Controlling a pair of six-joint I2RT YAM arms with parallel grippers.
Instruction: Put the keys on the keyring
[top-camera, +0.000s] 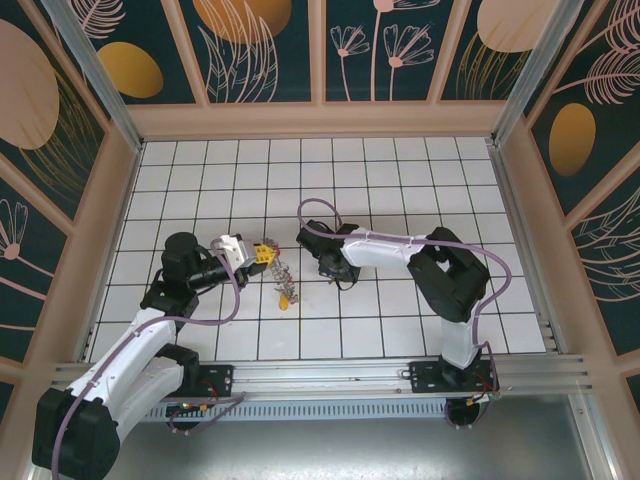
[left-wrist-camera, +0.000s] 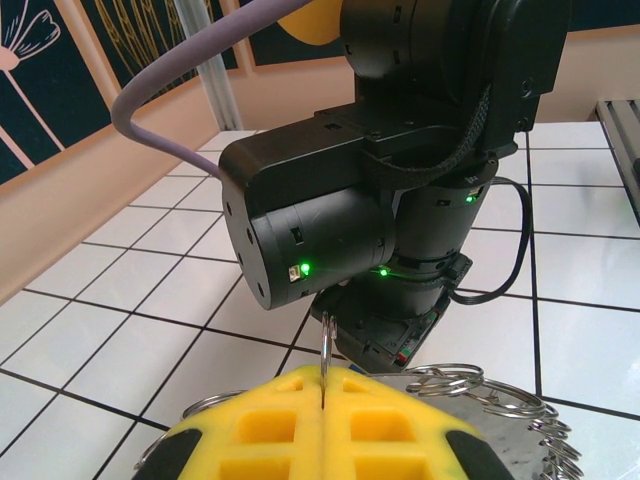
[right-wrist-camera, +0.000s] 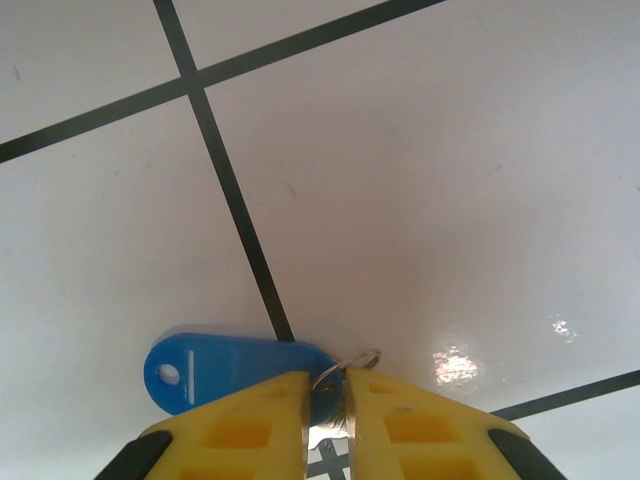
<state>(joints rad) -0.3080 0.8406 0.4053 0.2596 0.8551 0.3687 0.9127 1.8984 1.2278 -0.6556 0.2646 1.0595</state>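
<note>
My left gripper (top-camera: 262, 252) (left-wrist-camera: 323, 378) is shut on the thin grey keyring (left-wrist-camera: 326, 345), which stands edge-on between the yellow fingers. A bunch of small rings (left-wrist-camera: 470, 385) hangs from it to the right. From above, a chain of rings trails down to a yellow key (top-camera: 287, 297) lying on the tiles. My right gripper (top-camera: 335, 272) (right-wrist-camera: 326, 385) points down at the floor a tile to the right. Its yellow fingers are part open around the small split ring (right-wrist-camera: 358, 358) and the end of a blue key tag (right-wrist-camera: 225, 365) that lies flat on a white tile.
The right arm's black wrist (left-wrist-camera: 400, 200) stands close in front of the left gripper. White tiled floor (top-camera: 400, 180) extends behind both grippers, bounded by beige walls (top-camera: 310, 120) and an aluminium rail (top-camera: 330, 375) at the near edge.
</note>
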